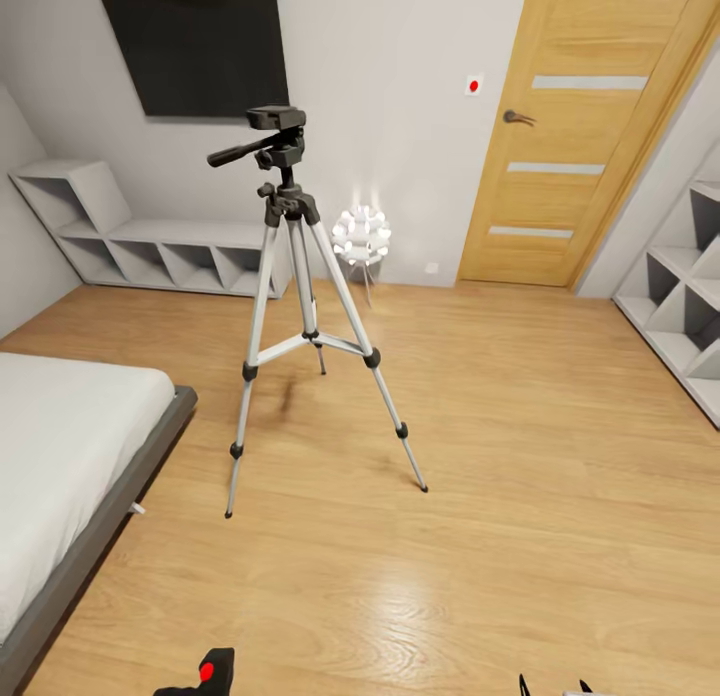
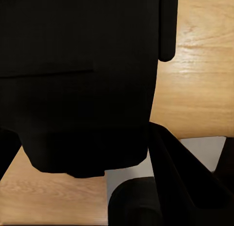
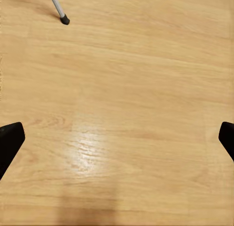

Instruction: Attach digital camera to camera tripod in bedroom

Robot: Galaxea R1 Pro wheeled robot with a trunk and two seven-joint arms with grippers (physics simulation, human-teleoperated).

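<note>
Head view: the camera tripod [image 1: 300,306] is seen upright on the wood floor [image 1: 500,536], right of the bed [image 1: 60,456]. The digital camera [image 2: 78,80] is gripped in the left claw [image 1: 205,673]; the right claw [image 3: 117,138] is spread wide above bare floor.

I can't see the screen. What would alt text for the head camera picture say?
A silver-legged tripod stands on a light wood floor, its black head empty. A bed lies at left, a wooden door behind. A black camera with a red button peeks in below.
</note>
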